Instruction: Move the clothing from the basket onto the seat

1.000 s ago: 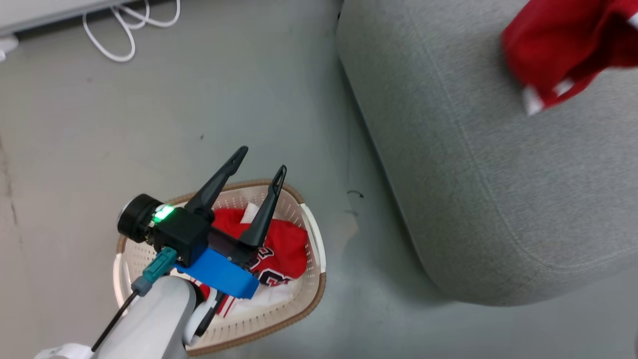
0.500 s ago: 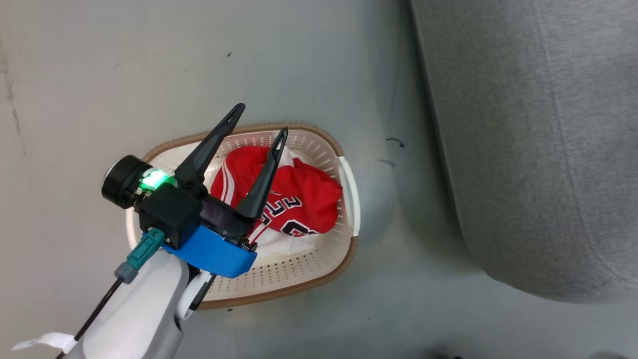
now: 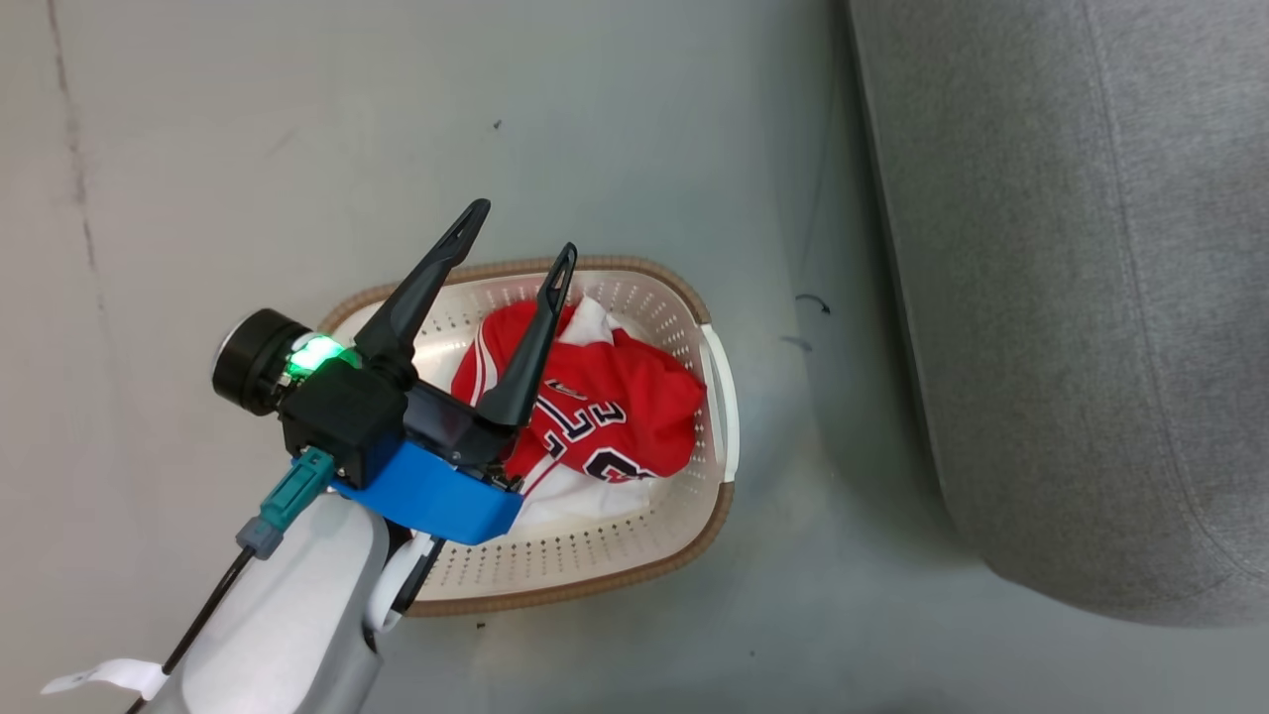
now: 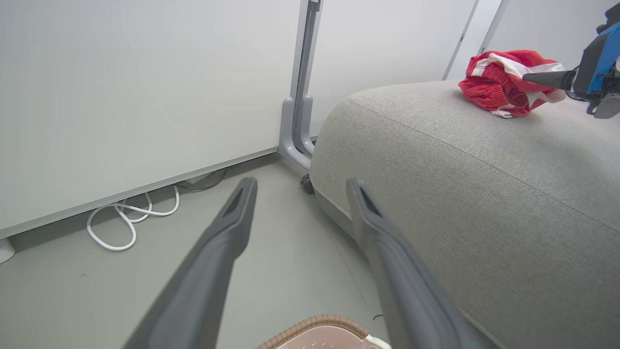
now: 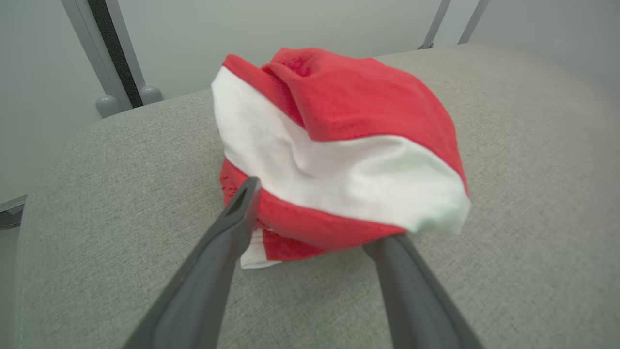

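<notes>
The red jersey with black-and-white lettering lies crumpled in the cream basket on the floor. My left gripper hovers open above the basket's left half, with nothing between its fingers; its wrist view looks past the basket's rim at the grey seat. The second red garment, with a broad white panel, rests bunched on the seat. My right gripper is open, its fingertips at the garment's near edge, one on each side. One of its fingers touches that garment.
The seat fills the right of the head view, a strip of grey floor between it and the basket. A white cable loops on the floor by a white wall panel. A grey post stands at the seat's far corner.
The head camera has swung down and left, so the garment on the seat left its picture and the basket shows more fully. My left gripper stays open above the basket.
</notes>
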